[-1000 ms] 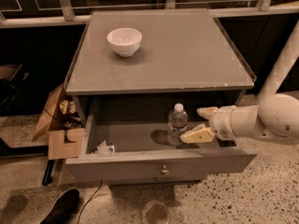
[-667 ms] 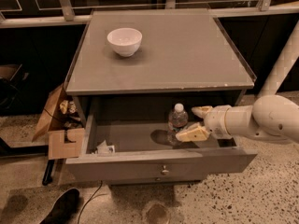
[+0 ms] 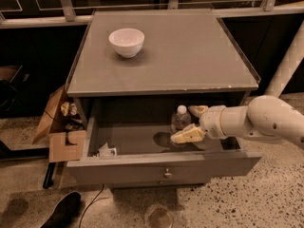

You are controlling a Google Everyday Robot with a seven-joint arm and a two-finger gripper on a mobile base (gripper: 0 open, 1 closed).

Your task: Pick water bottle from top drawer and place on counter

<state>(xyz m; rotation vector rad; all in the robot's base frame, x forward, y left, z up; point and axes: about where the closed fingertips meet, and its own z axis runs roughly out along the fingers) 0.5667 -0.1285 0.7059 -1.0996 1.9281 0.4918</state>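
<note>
The top drawer is pulled out, its round knob at the centre of the front. The water bottle, clear with a white cap, stands upright inside it toward the right. My gripper reaches in from the right on a white arm. It is open, with one finger behind the bottle and the other finger in front of it, so the bottle stands at the fingertips. The counter is the flat grey top above the drawer.
A white bowl sits on the counter's back left. A crumpled white scrap lies in the drawer's front left corner. An open cardboard box stands on the floor to the left, a dark shoe below it. A white post rises at the right.
My gripper has moved left inside the drawer, closer to the bottle, so its fingers now flank it. The bottle has not moved.
</note>
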